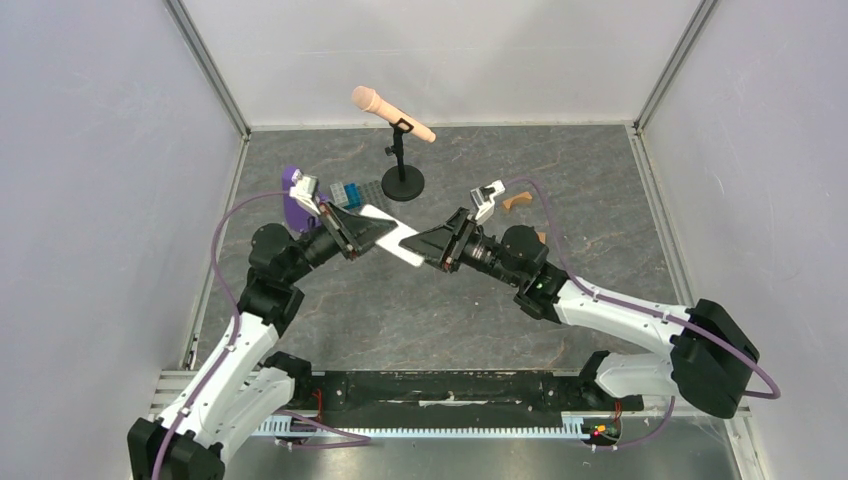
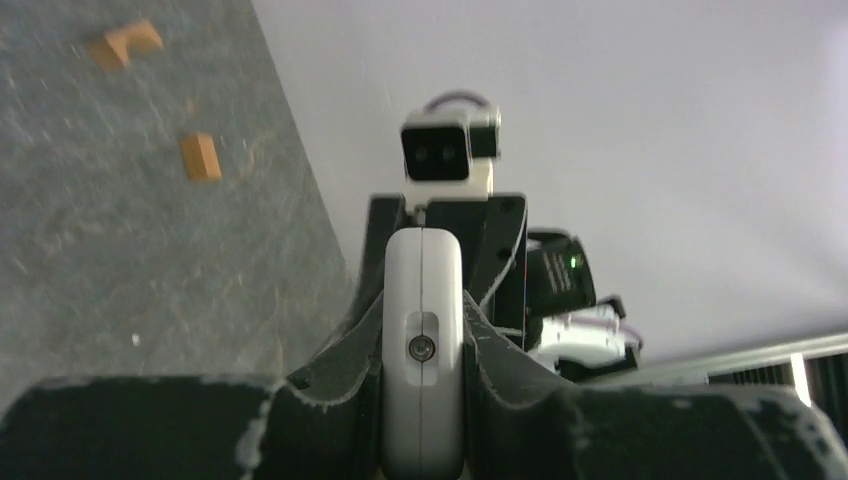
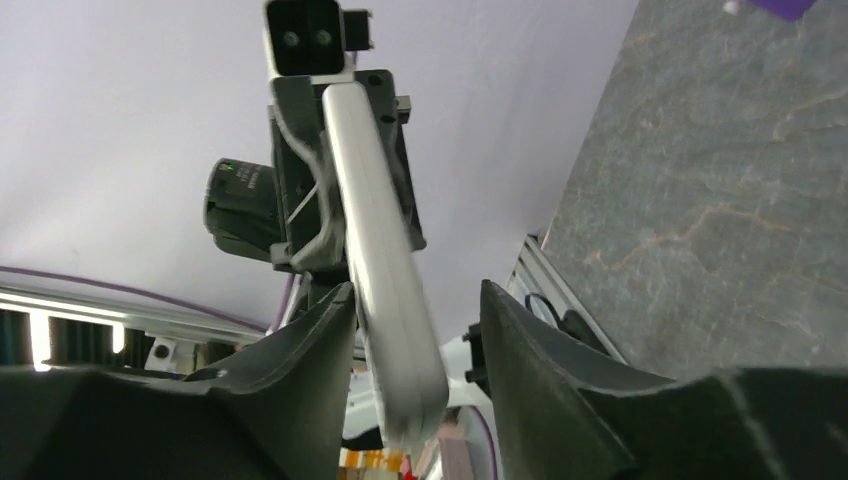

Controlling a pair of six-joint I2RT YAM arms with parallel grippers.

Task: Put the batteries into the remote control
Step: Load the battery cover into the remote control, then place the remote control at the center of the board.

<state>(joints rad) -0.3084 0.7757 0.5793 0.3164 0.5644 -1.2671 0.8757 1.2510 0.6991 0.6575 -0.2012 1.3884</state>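
Observation:
The remote control (image 1: 396, 236) is a white bar held in mid-air between both arms. My left gripper (image 1: 378, 230) is shut on its left end; in the left wrist view the remote's narrow white edge (image 2: 423, 330) sits clamped between the black fingers (image 2: 520, 390). My right gripper (image 1: 424, 246) is open around the other end. In the right wrist view the remote (image 3: 385, 270) lies against the left finger (image 3: 310, 340), with a gap to the right finger (image 3: 530, 350). The batteries are not in view.
A microphone on a black stand (image 1: 403, 178) is at the back centre. A grey slab on a purple stand (image 1: 296, 200) and a small blue-grey item (image 1: 350, 190) sit behind the left gripper. Tan wooden blocks (image 1: 517, 200) (image 2: 200, 157) lie on the grey table.

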